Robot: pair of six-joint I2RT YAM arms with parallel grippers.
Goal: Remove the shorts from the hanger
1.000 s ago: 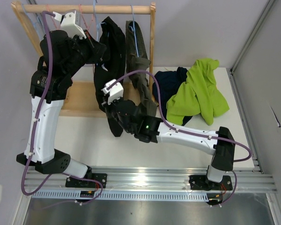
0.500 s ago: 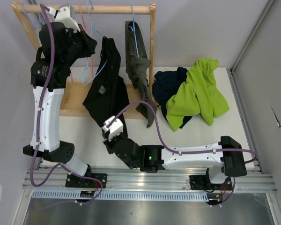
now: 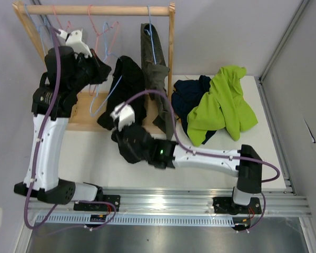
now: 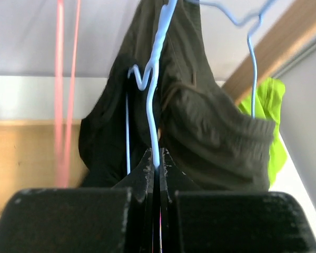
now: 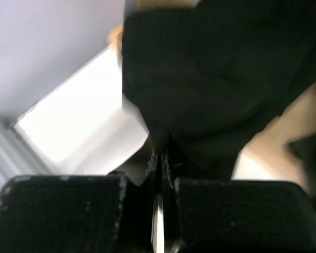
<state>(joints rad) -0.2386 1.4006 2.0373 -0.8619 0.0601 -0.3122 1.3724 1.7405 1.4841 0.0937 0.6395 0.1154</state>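
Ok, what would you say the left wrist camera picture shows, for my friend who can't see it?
The left gripper has its jaws shut on a light blue wire hanger, seen from close up. Behind it hang olive-grey shorts, with lime green shorts peeking out at the right and pink hanger wires at the left.

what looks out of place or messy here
The black shorts hang bunched and askew on the blue hanger pinched in the left pincer, the right pincer clamped on their fabric. The lime green shorts and navy shorts lie heaped on the table.
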